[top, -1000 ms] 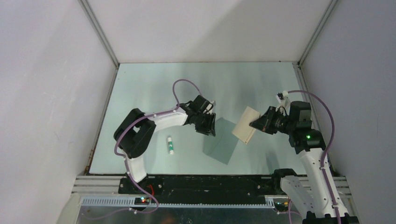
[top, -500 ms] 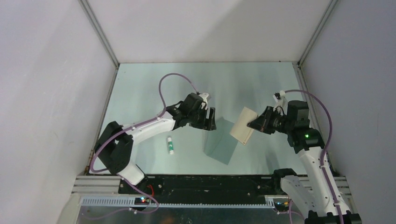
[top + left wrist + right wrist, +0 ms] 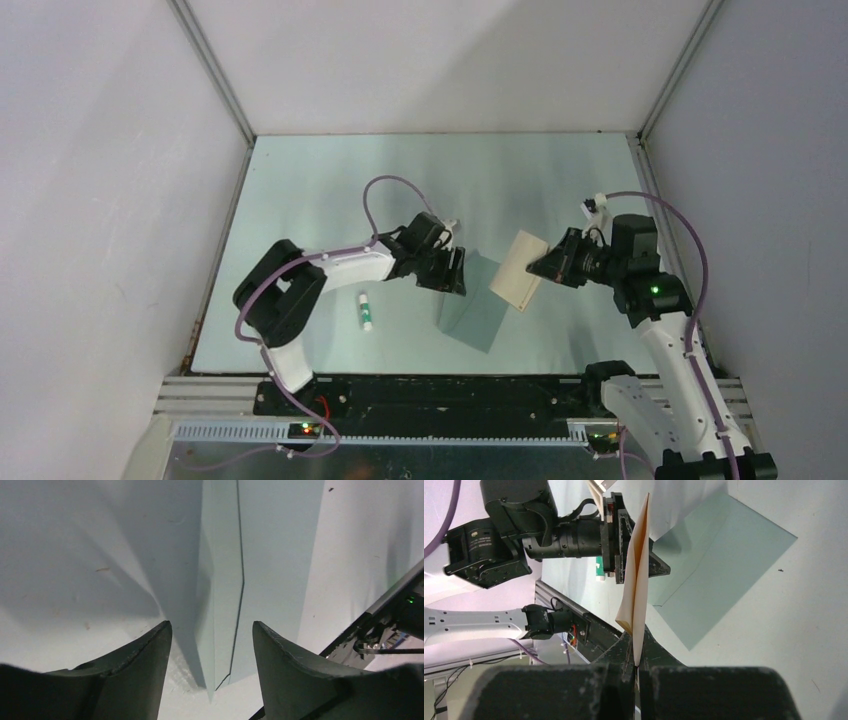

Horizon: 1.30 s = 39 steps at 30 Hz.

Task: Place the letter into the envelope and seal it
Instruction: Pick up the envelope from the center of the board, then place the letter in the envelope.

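The teal-grey envelope (image 3: pixel 476 306) lies flat on the table in the middle. My left gripper (image 3: pixel 452 272) is open at its upper left corner. In the left wrist view the gripper (image 3: pixel 211 626) has its fingers on either side of the envelope's corner (image 3: pixel 272 555), where a folded edge rises slightly, and grips nothing. My right gripper (image 3: pixel 546 267) is shut on the tan letter (image 3: pixel 515 270) and holds it above the envelope's right side. In the right wrist view the gripper (image 3: pixel 636 656) pinches the folded letter (image 3: pixel 636 580) edge-on, with the envelope (image 3: pixel 724 560) beyond it.
A small white stick with a green band (image 3: pixel 365 311) lies left of the envelope, beside the left arm. The left arm's wrist (image 3: pixel 574 532) sits just behind the letter in the right wrist view. White walls enclose the table; a black rail (image 3: pixel 450 392) runs along its near edge.
My left arm stretched out and folded back, and its gripper is still at the envelope's corner. My right gripper has carried the letter a little left.
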Each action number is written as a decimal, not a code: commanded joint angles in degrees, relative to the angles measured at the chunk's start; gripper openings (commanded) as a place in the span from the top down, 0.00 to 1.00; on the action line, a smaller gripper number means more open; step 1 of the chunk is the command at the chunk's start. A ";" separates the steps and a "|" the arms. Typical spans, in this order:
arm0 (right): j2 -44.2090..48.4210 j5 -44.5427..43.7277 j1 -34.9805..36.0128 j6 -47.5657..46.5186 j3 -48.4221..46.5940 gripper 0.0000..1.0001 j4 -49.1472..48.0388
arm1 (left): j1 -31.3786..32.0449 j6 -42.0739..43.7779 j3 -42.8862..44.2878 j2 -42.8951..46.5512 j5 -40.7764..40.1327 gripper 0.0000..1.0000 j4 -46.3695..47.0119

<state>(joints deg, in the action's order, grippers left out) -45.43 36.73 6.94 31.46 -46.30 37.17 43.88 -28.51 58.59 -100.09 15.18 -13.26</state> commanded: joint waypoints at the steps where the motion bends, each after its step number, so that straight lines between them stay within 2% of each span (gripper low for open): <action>1: -0.10 0.15 0.76 0.96 -1.73 1.00 -2.67 | 0.25 -3.00 0.61 -2.44 7.45 0.36 5.63; 3: -0.03 0.41 1.08 1.76 -1.77 1.00 -3.70 | 0.32 -4.06 0.50 -3.29 7.86 0.39 6.56; 5: -0.24 0.06 1.53 2.43 -1.93 1.00 -4.06 | 0.33 -4.69 0.32 -4.02 7.79 0.47 7.65; 7: -0.79 -1.18 2.36 2.61 -2.37 1.00 -3.44 | 0.31 -5.00 0.77 -4.26 7.75 0.64 8.38; 8: -1.28 -1.77 3.27 2.63 -2.60 1.00 -2.81 | 0.19 -5.05 1.11 -3.89 7.80 0.82 8.15; 10: -1.81 -6.06 5.14 3.23 -3.89 1.00 -1.21 | 0.13 -4.58 2.49 -1.42 7.52 0.97 6.26; 13: -1.88 -13.75 8.77 5.86 -5.55 1.00 1.62 | 0.09 -3.52 4.91 4.45 4.33 1.00 2.80; 16: -1.82 -19.72 12.46 9.42 -6.78 1.00 1.86 | 0.16 -1.39 9.04 10.07 -0.91 1.00 -6.90; 21: -2.47 -22.75 18.75 15.40 -6.84 1.00 -3.67 | 0.87 -0.77 15.58 14.69 -10.00 1.00 -20.11; 25: -4.58 -29.86 25.64 18.37 -7.82 1.00 -6.51 | 2.81 -0.93 20.31 15.92 -18.63 1.00 -28.46; 33: -7.79 -41.54 33.56 20.48 -11.51 1.00 -8.84 | 5.02 -3.32 22.71 15.67 -23.40 1.00 -33.18; 39: -12.89 -43.80 36.79 20.17 -15.42 1.00 -8.54 | 6.50 -3.49 24.64 15.34 -24.40 1.00 -33.77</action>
<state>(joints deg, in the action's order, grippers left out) -56.03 -2.52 42.11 50.96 -57.95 31.35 49.25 -31.14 79.40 -84.77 -6.24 -45.98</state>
